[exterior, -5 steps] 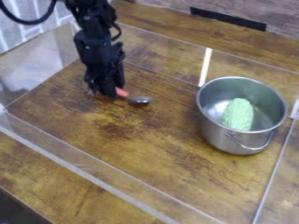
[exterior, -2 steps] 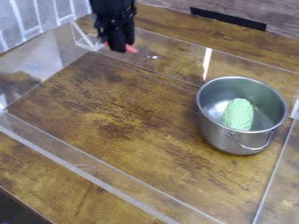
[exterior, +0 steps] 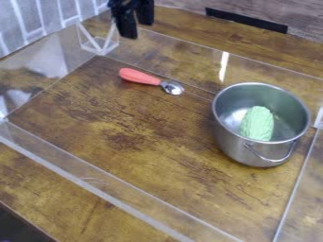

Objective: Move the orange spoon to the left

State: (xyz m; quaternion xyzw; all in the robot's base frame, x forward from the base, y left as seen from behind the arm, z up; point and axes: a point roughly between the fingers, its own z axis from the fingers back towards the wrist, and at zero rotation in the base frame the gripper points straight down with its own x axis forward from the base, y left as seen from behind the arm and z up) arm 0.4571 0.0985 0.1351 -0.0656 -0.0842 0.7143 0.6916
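Item one: orange spoon [exterior: 149,80], thick orange-red handle, shiny metal bowl. Location: I find it on the wooden table [exterior: 113,132], in the upper left part of my view, well to the left of the pot as I look at it. Handle end points left in the view, bowl end right and slightly nearer to me. Change: in the previous frame its orange part showed higher in my view, right at the gripper; now the whole spoon lies in plain sight, lower in the view and apart from the gripper.

Item two: gripper [exterior: 131,21], dark, at the top edge of my view, partly cut off by it. Change: a second ago it stood lower, over the table and at the spoon; now I see only its lower part, up by the far edge. Opening: I cannot tell whether it is wide or narrow; the dark shape is blurred and cropped. Contact: it is clear of the spoon.

Item three: silver metal pot [exterior: 229,128], at the right, wire handle on its near side. Contents: green ribbed object [exterior: 256,125], lying inside. Change: none that I can see.
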